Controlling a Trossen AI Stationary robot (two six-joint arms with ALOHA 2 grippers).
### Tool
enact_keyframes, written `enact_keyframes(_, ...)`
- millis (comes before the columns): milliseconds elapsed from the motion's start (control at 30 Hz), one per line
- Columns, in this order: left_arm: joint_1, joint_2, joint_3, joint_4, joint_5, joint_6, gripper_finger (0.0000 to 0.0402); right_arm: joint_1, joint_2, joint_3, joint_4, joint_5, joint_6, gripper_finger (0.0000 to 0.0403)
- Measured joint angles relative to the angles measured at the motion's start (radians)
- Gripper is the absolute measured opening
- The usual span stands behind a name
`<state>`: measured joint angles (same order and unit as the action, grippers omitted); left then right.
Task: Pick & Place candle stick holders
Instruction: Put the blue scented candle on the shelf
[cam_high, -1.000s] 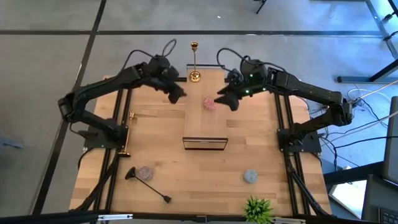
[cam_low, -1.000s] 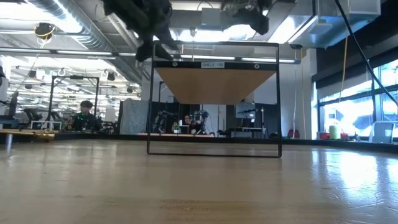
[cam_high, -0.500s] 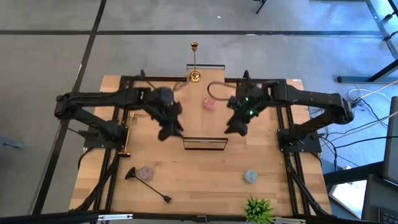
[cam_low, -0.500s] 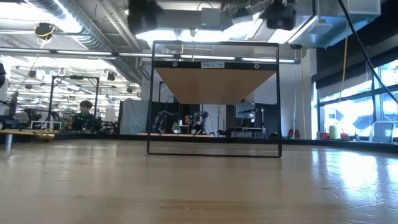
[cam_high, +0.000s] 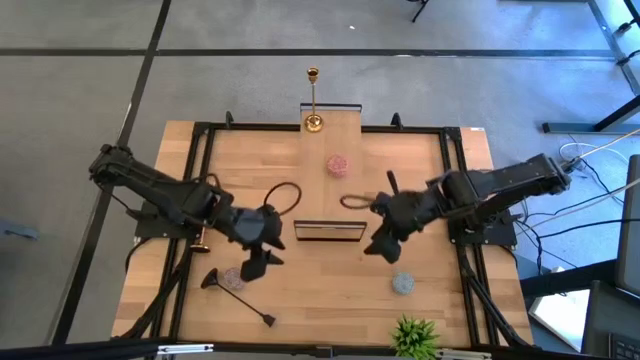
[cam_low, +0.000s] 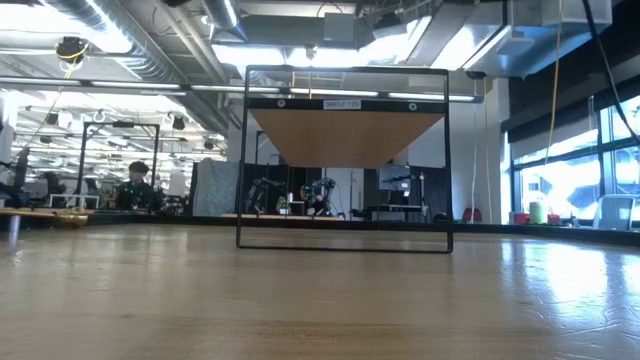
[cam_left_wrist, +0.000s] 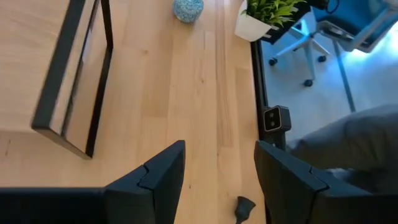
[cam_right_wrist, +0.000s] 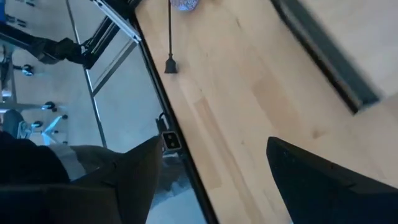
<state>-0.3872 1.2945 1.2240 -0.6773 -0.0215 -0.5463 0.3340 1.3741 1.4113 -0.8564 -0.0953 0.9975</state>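
1. Above the table's near half, the left gripper (cam_high: 262, 262) and right gripper (cam_high: 381, 248) hover with fingers apart, holding nothing.
2. One gold candlestick (cam_high: 313, 100) stands upright at the far edge.
3. One black candlestick (cam_high: 238, 295) lies near the front-left corner.

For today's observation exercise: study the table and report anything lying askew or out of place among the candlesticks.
The black candlestick lies flat on its side near the table's front left corner, slanted across the boards. The gold candlestick stands upright at the back edge. Both grippers, left and right, are open and hold nothing.
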Motion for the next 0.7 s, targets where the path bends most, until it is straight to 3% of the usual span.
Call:
enact_keyframes(200,-0.086,0.000,-0.018,0.004,-0.152,-0.070,0.0189,0.116,0.020,0.001,-0.077,0.093,0.171,0.0293)
enact_keyframes(300,-0.110,0.000,-0.040,0.007,-0.198,-0.103,0.0189,0.163,0.050,0.001,-0.199,0.095,0.253,0.0300)
enact_keyframes(500,-0.123,0.000,-0.106,0.022,-0.187,-0.170,0.0188,0.205,0.142,0.000,-0.371,0.039,0.364,0.0326)
enact_keyframes(700,-0.123,0.001,-0.154,0.035,-0.161,-0.200,0.0188,0.201,0.252,0.000,-0.342,-0.043,0.384,0.0357)
